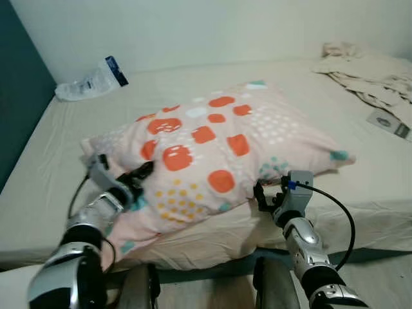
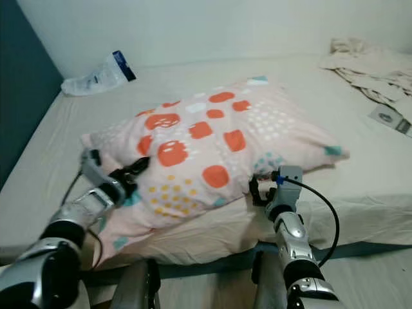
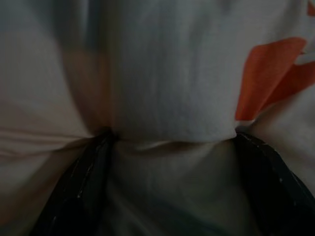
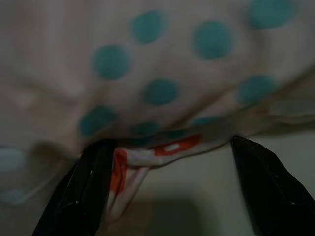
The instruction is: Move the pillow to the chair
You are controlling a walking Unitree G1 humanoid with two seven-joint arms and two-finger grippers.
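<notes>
pillow (image 1: 212,151): on bed, lying diagonal, near the front edge; pale pink with orange blotches, white dots, small yellow and teal dots; near corner hangs slightly over the mattress edge
bed (image 1: 51,193): beige sheet, teal mattress edge visible under the front; teal wall on robot's left, white wall behind
left gripper (image 1: 138,175): pressed into the pillow's left near side, black fingers (image 3: 74,196) spread wide with a fold of fabric bulging between them; touching fabric, not pinched closed
left wrist view: dark; pale fabric, one orange patch on one side, both fingers at the edges of the fold
right gripper (image 1: 270,193): at the pillow's right near edge, just beside the teal-dotted area; fingers (image 4: 83,191) wide apart, pillow hem sitting between them; one finger touching the hem, other finger apart from it
right wrist view: teal dots on pale fabric above, thin orange-and-white hem strip running between the fingers, bed sheet below
grip status: both open around fabric, neither clamped
plastic bag (image 1: 90,80): clear and white with dark blue end, far left of bed near the wall, well apart from pillow
crumpled cloth (image 1: 367,77): beige, far right corner of bed
small packet (image 1: 388,122): grey-white, flat, right edge of bed, just beside the cloth
cables (image 1: 341,219): black, looping off each wrist
</notes>
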